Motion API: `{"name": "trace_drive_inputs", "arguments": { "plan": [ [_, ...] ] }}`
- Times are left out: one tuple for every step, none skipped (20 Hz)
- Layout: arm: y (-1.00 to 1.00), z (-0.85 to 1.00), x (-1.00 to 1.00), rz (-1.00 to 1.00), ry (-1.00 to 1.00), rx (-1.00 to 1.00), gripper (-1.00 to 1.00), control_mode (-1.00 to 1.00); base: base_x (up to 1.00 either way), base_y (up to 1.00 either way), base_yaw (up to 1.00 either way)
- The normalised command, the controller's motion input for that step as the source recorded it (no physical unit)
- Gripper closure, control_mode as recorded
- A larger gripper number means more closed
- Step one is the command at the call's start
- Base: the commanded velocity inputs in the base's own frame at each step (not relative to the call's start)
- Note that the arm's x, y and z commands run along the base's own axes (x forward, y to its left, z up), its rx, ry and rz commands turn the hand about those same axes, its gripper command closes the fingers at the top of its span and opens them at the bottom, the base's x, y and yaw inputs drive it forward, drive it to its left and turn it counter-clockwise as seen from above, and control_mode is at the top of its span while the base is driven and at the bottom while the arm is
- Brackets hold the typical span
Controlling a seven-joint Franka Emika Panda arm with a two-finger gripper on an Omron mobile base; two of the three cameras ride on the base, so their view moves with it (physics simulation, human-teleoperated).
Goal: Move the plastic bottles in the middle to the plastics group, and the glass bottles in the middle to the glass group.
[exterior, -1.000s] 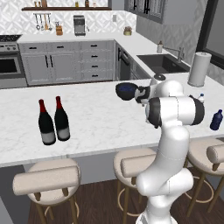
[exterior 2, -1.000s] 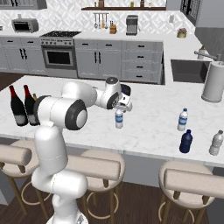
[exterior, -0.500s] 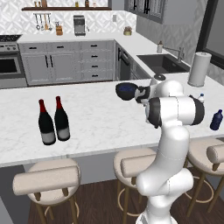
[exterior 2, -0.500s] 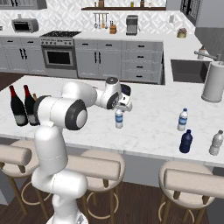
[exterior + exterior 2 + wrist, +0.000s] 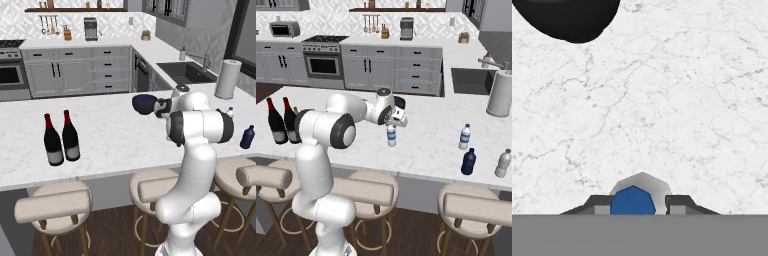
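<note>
- The gripper points straight down at the marble counter, its two dark tips pressed against either side of a small clear water bottle just below its blue cap; it is clamped on the bottle's top.
- That bottle stands upright on the counter, directly below the hand and near the front edge.
- Just behind the hand, toward the sink, sits a round dark-blue bowl; in the hand view it shows as a dark curve at the top left.
- To the right of the held bottle, well apart from it, three small bottles stand near the counter's front edge: a clear blue-capped bottle, an opaque dark-blue bottle just in front of it, and a pale translucent bottle farthest right.
- Far to the left of the held bottle, two tall near-black wine bottles with red foil necks stand upright, side by side.
- A paper towel roll stands behind the three small bottles, beside the sink.
</note>
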Motion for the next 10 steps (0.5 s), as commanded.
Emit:
{"name": "trace_drive_inputs", "arguments": {
  "plan": [
    [0.0, 0.0, 0.0, 0.0, 0.0, 0.0, 1.0, -1.0, 0.0, 0.0, 0.0],
    [0.0, 0.0, 0.0, 0.0, 0.0, 0.0, 1.0, -1.0, 0.0, 0.0, 0.0],
    [0.0, 0.0, 0.0, 0.0, 0.0, 0.0, 1.0, -1.0, 0.0, 0.0, 0.0],
    [0.0, 0.0, 0.0, 0.0, 0.0, 0.0, 1.0, -1.0, 0.0, 0.0, 0.0],
    [0.0, 0.0, 0.0, 0.0, 0.0, 0.0, 1.0, -1.0, 0.0, 0.0, 0.0],
    [-0.01, 0.01, 0.0, 0.0, 0.0, 0.0, 1.0, -1.0, 0.0, 0.0, 0.0],
    [-0.06, 0.09, 0.0, 0.0, 0.0, 0.0, 1.0, -1.0, 0.0, 0.0, 0.0],
    [0.0, 0.16, 0.0, -0.04, 0.0, 0.0, 1.0, -1.0, 0.0, 0.0, 0.0],
    [0.0, 0.19, 0.0, -0.04, 0.0, 0.0, 1.0, -1.0, 0.0, 0.0, 0.0],
    [0.0, 0.23, 0.0, -0.02, -0.01, 0.0, 1.0, -1.0, 0.0, 0.0, 0.0]
  ]
}}
